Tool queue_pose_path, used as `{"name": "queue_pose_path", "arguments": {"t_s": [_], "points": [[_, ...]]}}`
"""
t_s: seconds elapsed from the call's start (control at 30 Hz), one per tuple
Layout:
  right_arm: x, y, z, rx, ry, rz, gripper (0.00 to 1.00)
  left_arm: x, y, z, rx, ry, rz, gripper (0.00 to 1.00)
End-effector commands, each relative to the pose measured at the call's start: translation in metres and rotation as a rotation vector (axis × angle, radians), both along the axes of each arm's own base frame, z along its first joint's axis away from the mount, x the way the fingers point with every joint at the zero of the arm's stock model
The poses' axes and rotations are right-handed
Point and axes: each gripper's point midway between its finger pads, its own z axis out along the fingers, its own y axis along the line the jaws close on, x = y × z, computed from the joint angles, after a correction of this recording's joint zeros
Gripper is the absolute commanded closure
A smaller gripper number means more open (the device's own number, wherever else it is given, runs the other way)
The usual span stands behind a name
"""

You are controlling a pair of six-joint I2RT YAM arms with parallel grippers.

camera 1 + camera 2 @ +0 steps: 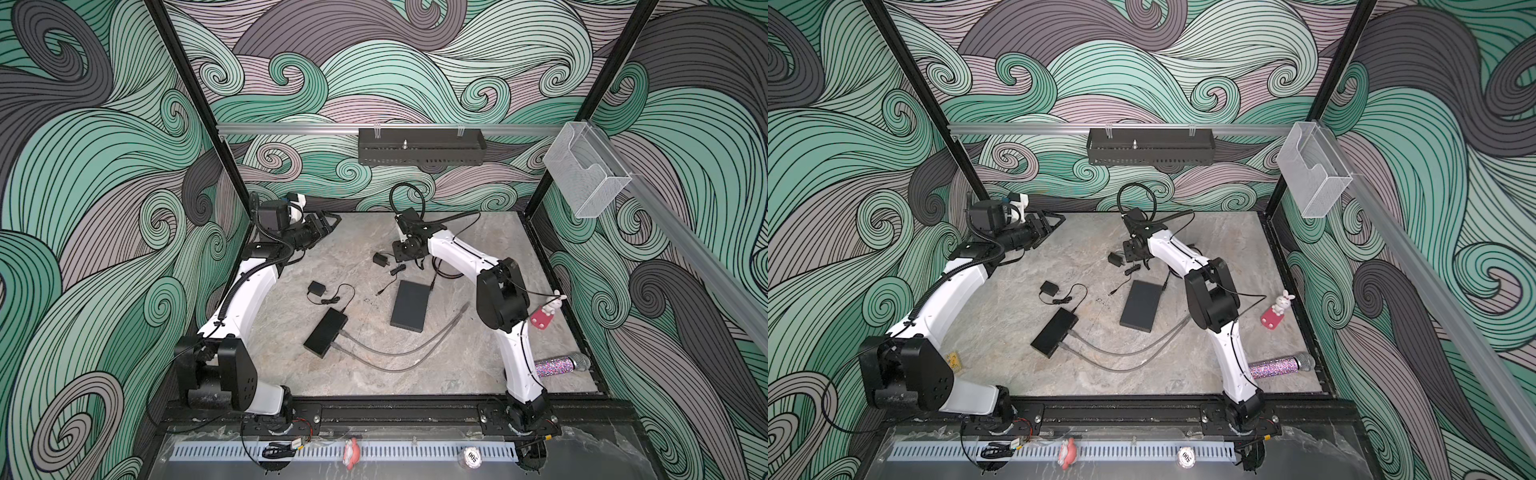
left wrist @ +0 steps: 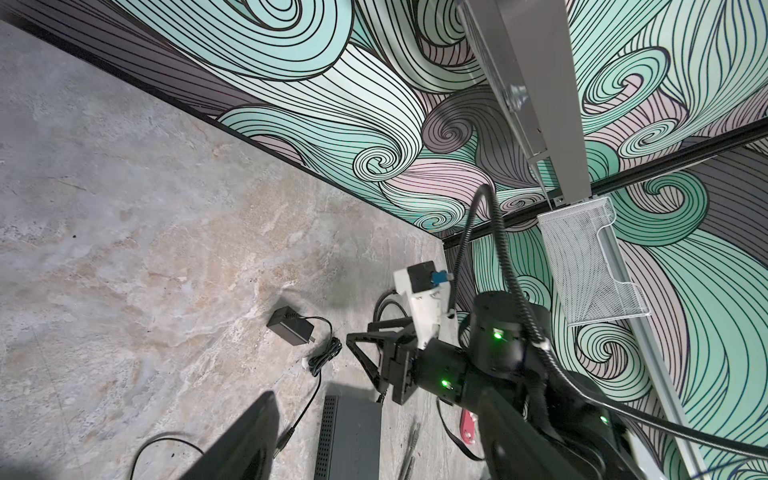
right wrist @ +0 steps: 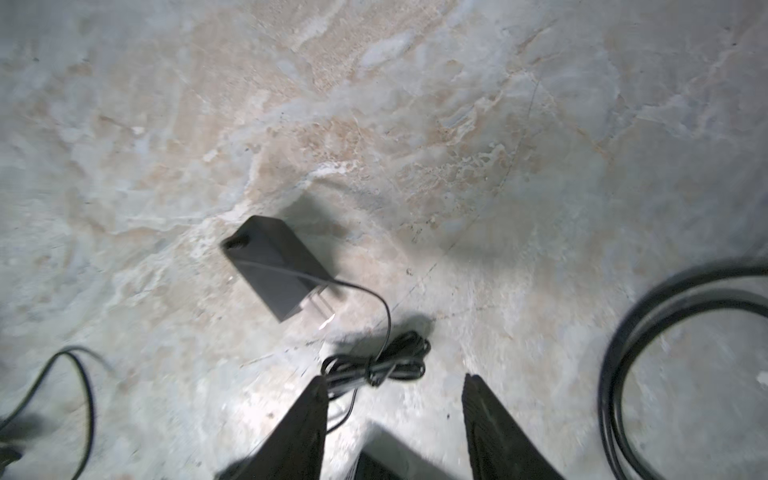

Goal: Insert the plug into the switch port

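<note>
Right gripper [image 3: 394,378] hovers over marbled tabletop [image 3: 415,124] amid swirl-patterned walls [image 1: 395,62].

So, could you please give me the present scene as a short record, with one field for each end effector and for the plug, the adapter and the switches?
left end effector: open, empty, near the back wall
right end effector: open, holding nothing, over the bundled cord
power adapter: lying on the table, beside that cord
plug: loose on the table, just left of the grey switch, not inserted
grey switch: lying flat, a black cable plugged into its back right corner
black switch: lying flat, two grey cables plugged in
</note>
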Motion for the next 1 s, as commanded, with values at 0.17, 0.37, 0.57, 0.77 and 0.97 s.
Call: {"name": "queue_pose_path", "arguments": {"t_s": [0.17, 0.37, 0.57, 0.77, 0.97], "points": [[-0.058, 0.031, 0.018, -0.005, 0.077, -0.176, 0.41, 0.002, 0.004, 0.000, 0.023, -0.014, 0.003, 0.23], [-0.071, 0.065, -0.008, 0.158, 0.283, -0.292, 0.54, 0.000, 0.004, 0.004, 0.017, -0.023, 0.003, 0.23], [-0.076, 0.065, -0.039, 0.142, 0.366, -0.377, 0.64, 0.000, 0.001, 0.006, -0.011, -0.024, -0.005, 0.23], [-0.080, 0.058, -0.064, 0.124, 0.426, -0.446, 0.71, 0.000, 0.000, 0.006, -0.033, -0.023, -0.009, 0.23], [-0.080, 0.054, -0.073, 0.108, 0.436, -0.475, 0.72, 0.000, -0.001, 0.007, -0.037, -0.024, -0.010, 0.23]]}}
